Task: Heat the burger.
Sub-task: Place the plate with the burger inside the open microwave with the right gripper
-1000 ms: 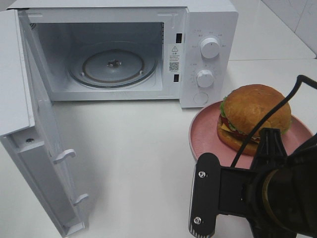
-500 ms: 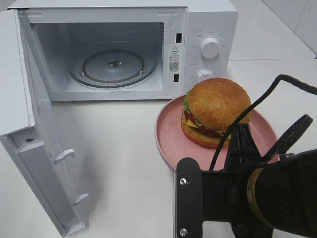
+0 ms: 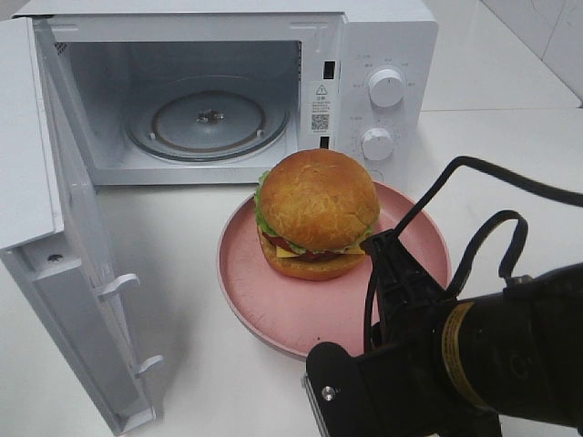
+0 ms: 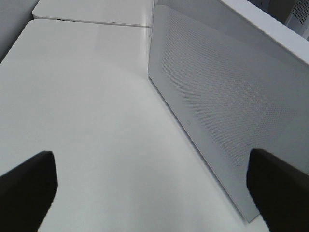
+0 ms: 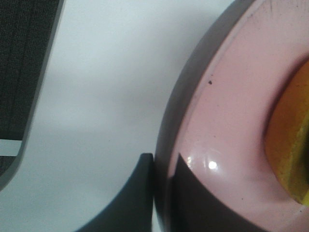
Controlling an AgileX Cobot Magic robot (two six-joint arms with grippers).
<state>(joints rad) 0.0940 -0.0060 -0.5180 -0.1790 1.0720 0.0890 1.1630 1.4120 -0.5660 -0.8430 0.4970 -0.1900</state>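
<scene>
The plate (image 3: 273, 305) with the burger (image 3: 317, 211) has moved toward the open microwave (image 3: 383, 36), my right claw (image 5: 163, 166) pinching its rim; loading seems near.

burger (image 3: 317, 196): glossy bun | plate (image 3: 291, 305): smooth, glossy | turntable (image 3: 208, 127): clear glass

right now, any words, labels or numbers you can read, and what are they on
Nothing can be read out.
Sticker on the microwave front: warning triangle and square code, print too small.
Markings around the upper knob and lower knob: too small.
</scene>
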